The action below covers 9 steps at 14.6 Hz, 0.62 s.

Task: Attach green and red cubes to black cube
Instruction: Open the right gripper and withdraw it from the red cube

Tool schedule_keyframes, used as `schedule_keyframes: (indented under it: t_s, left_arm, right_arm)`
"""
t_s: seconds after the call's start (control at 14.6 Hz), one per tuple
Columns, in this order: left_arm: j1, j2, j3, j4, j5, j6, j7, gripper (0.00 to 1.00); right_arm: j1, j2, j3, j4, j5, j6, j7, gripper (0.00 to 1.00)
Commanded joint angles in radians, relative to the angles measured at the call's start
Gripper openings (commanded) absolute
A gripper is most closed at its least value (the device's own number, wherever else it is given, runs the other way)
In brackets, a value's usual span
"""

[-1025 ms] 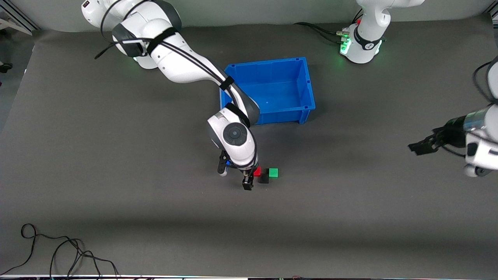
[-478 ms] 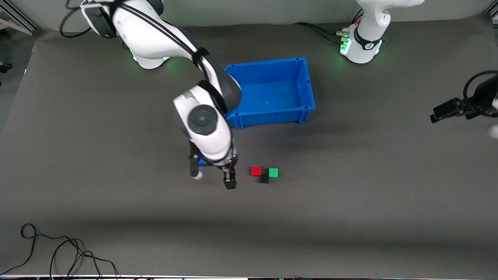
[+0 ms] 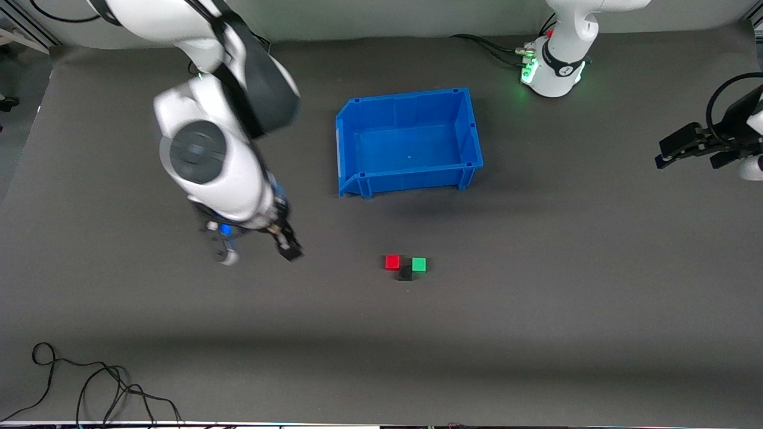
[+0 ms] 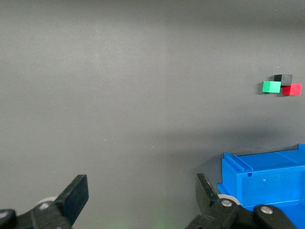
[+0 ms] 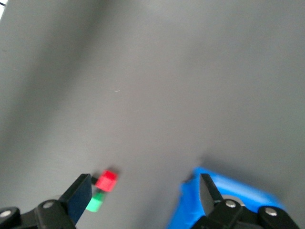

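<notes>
While the open-topped blue plastic bin point(image 3: 409, 142) sits with nothing visible inside it, the small matte black cube point(image 3: 405, 273) lies nearer the front camera, apparently touching the red cube point(image 3: 392, 262) and green cube point(image 3: 419, 264). The right gripper point(image 3: 256, 250) hangs spread over bare mat toward the right arm's end. The left gripper point(image 4: 141, 195) is spread too, empty, at the left arm's end.

3 cubes point(image 3: 405, 266) (touching) lie nearer the camera than the bin point(image 3: 409, 142).
</notes>
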Motion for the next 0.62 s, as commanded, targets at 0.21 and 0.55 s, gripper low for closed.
schedule_keyframes:
  t_s: [0.21, 0.55]
  left_arm:
    - [0.033, -0.007, -0.048, -0.011, 0.017, 0.013, 0.011, 1.00]
    - [0.032, -0.008, -0.044, -0.011, 0.017, 0.004, 0.018, 1.00]
  right_arm:
    - [-0.159, -0.148, 0.007, -0.043, -0.015, -0.177, -0.447, 1.00]
    - [-0.290, -0.183, 0.006, -0.066, -0.017, -0.211, -0.873, 1.00]
